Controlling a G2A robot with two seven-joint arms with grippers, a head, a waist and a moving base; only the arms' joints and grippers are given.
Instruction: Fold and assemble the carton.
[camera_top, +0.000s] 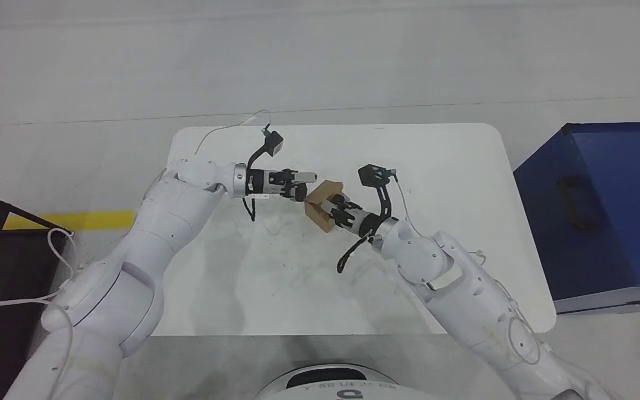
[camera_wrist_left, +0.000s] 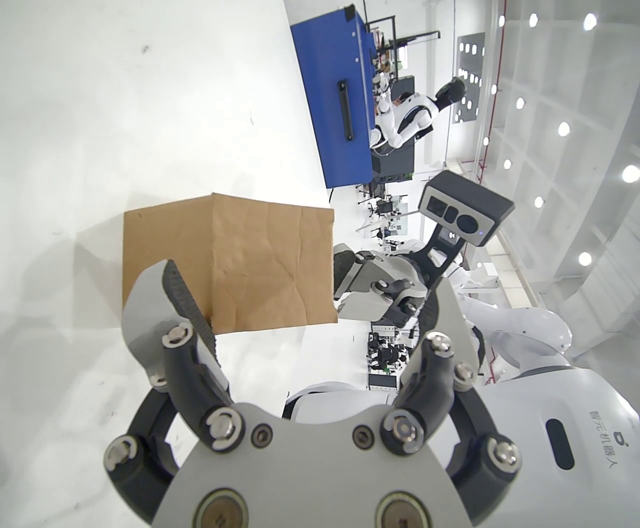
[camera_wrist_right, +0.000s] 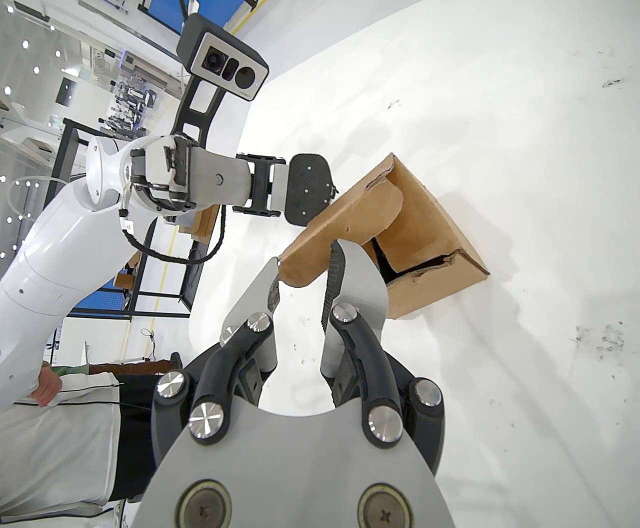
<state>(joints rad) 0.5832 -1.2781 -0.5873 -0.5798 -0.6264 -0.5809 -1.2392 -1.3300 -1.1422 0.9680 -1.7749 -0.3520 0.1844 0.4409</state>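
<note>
Top view: a creased brown cardboard carton (camera_top: 325, 203) sits mid-table (camera_top: 450, 160) between both pincers. Left wrist view: the left pincer (camera_wrist_left: 305, 275) gapes wide, one ribbed finger (camera_wrist_left: 185, 295) touching the carton's corner. Right wrist view: the right pincer (camera_wrist_right: 307, 257) pinches the carton's rounded flap (camera_wrist_right: 350, 210).

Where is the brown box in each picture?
Top view: carton mid-table, between the left tool and right tool.
Left wrist view: carton just beyond the left tool.
Right wrist view: carton with a flap in the right tool.
Shared landmark: the white table under it.
</note>
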